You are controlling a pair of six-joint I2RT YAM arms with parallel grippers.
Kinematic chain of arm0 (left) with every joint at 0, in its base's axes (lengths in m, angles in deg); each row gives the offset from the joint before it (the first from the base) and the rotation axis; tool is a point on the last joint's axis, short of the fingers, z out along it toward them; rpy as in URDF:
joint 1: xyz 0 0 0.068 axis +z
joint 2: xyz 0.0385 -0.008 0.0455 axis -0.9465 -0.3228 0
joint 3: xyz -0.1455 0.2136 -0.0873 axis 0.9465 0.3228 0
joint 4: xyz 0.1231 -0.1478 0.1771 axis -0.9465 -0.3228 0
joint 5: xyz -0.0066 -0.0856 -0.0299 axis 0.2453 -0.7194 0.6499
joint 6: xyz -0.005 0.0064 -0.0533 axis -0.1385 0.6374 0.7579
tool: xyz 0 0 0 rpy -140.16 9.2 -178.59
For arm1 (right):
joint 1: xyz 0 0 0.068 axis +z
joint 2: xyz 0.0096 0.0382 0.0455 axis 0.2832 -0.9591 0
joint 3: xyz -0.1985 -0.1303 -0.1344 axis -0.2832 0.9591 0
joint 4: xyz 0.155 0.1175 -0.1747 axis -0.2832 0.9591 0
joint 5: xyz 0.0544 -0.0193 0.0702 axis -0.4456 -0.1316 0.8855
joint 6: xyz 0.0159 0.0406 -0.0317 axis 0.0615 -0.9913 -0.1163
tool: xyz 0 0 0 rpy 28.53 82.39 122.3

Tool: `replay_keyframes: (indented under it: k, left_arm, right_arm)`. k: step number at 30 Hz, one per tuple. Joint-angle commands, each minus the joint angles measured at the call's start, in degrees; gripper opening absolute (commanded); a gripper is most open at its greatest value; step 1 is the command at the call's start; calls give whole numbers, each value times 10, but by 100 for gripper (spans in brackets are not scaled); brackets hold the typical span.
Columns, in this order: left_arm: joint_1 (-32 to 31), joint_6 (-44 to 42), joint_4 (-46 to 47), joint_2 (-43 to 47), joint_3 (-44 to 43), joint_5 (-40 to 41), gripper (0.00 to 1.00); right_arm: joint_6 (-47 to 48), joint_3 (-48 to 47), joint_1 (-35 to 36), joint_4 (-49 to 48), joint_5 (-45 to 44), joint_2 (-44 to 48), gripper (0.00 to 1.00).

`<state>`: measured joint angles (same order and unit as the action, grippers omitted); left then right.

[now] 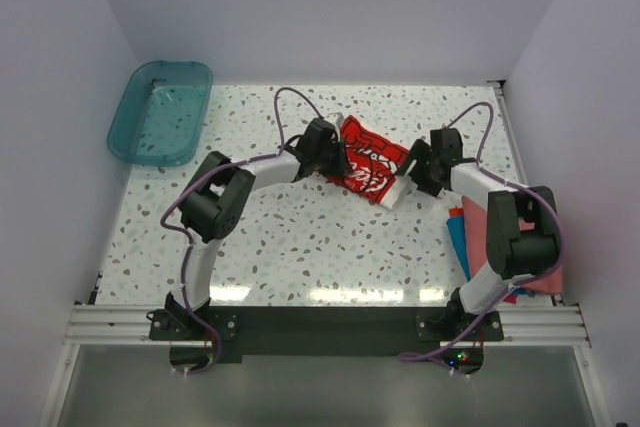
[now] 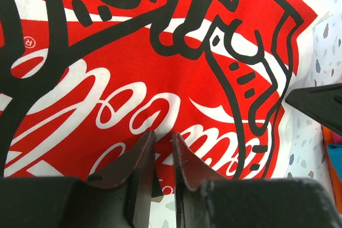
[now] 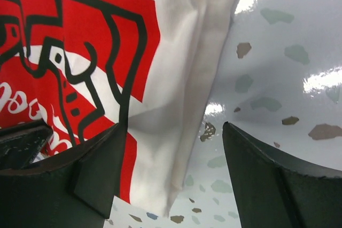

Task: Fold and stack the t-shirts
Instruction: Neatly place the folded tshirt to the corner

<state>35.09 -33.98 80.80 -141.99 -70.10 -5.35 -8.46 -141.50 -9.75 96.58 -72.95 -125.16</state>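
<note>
Cream-white t-shirt (image 1: 372, 169) lies folded toward 12 o'clock on the counter (image 1: 300, 247). Left end effector (image 2: 163, 134) sits at its 9 o'clock, jaws nearly together, pinch unclear. Right end effector (image 3: 172, 132) is at 3 o'clock, spread wide over the shirt's edge.

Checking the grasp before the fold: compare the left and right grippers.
The left gripper has its fingers almost together; the right gripper is wide open. The left sits over the red print of the cream-white t-shirt; the right straddles its plain white edge. Both are at the same shirt.
</note>
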Motion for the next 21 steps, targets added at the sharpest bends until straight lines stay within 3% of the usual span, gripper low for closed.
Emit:
replay_keyframes:
  k: [1, 11, 15, 17, 18, 19, 21]
  left_arm:
    - [-4, 2, -37, -16, 4, 13, 24]
    - [-5, -4, -52, -10, -8, 8, 24]
    - [-4, -5, -58, -8, -12, 8, 24]
    - [-5, -6, -62, -8, -16, 8, 24]
    - [-5, -5, -61, -8, -17, 9, 24]
    - [-4, -6, -62, -8, -18, 8, 24]
    - [-4, -7, -64, -6, -22, 6, 24]
  right_arm:
    - [-9, -12, -1, -58, 4, -23, 77]
    - [-26, -22, 13, -59, -11, -70, 76]
    - [-31, -47, 24, -60, -12, -100, 71]
    - [-31, -57, 26, -60, -16, -105, 51]
    - [-30, -57, 26, -58, -17, -105, 51]
    - [-28, -64, 26, -54, -20, -105, 41]
    - [-22, -69, 27, -41, -24, -105, 32]
